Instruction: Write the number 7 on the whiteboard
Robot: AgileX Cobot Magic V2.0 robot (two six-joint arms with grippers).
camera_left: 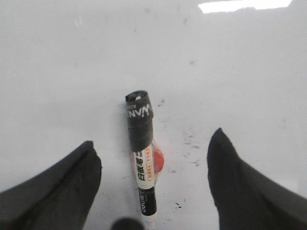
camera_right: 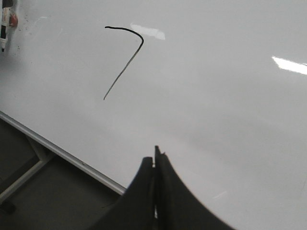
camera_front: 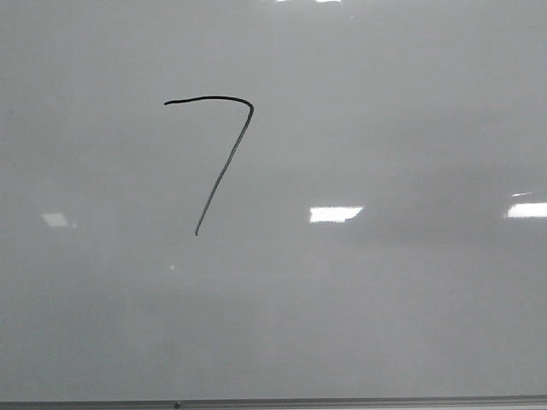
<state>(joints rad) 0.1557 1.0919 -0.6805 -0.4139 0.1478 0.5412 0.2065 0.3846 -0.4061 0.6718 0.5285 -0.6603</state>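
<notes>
**One black 7 on a glossy board, one marker lying loose**

Nearest the front camera runs the thin dark lower edge of the whiteboard (camera_front: 359, 342), a smooth, pale grey-white sheet with bright rectangular light glints. Below that edge, the right wrist view shows a dim floor and a pale frame bar.

The left gripper (camera_left: 153, 189) stands wide, its two dark fingers clear of a single marker (camera_left: 142, 163) lying flat on the board: black cap, white printed barrel. The right gripper (camera_right: 156, 165) is pressed closed, empty.

Farther up, left of centre, sits the number 7 (camera_front: 224, 166): one thin stroke, curved bar, long slanted stem.
</notes>
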